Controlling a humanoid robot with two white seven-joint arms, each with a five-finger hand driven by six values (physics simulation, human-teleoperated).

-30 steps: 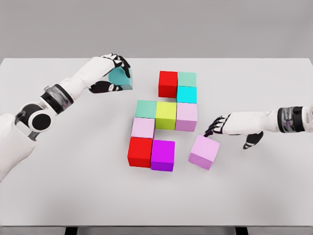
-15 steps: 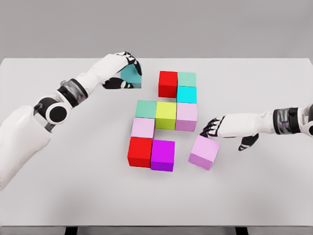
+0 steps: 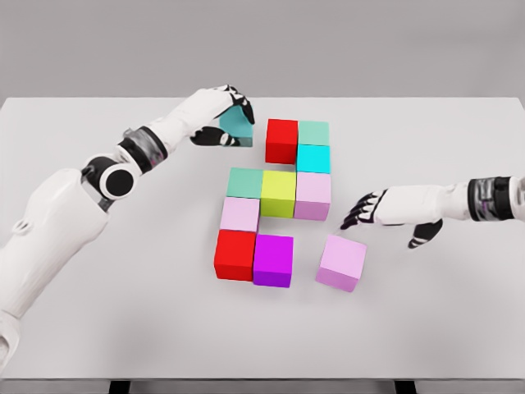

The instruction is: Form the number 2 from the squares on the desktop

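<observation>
Coloured cubes form a partial figure on the white table [image 3: 123, 328]: a red cube [image 3: 281, 140], a mint cube [image 3: 313, 133] and a cyan cube [image 3: 312, 158] at the top; a green cube [image 3: 244, 182], a yellow-green cube [image 3: 278, 193] and a pale pink cube [image 3: 312, 195] in the middle; a pink cube [image 3: 239, 214], a red cube [image 3: 235, 254] and a magenta cube [image 3: 273, 260] below. My left hand [image 3: 223, 115] is shut on a teal cube [image 3: 235, 125], just left of the top red cube. A loose lilac cube [image 3: 342, 262] lies right of the magenta one. My right hand [image 3: 365, 210] hovers open above it.
The table's far edge runs behind the cubes. My left forearm [image 3: 152, 139] stretches across the upper left of the table.
My left hand has carried the teal cube rightward toward the top red cube. The lilac cube has turned squarer and my right hand has stayed about where it was.
</observation>
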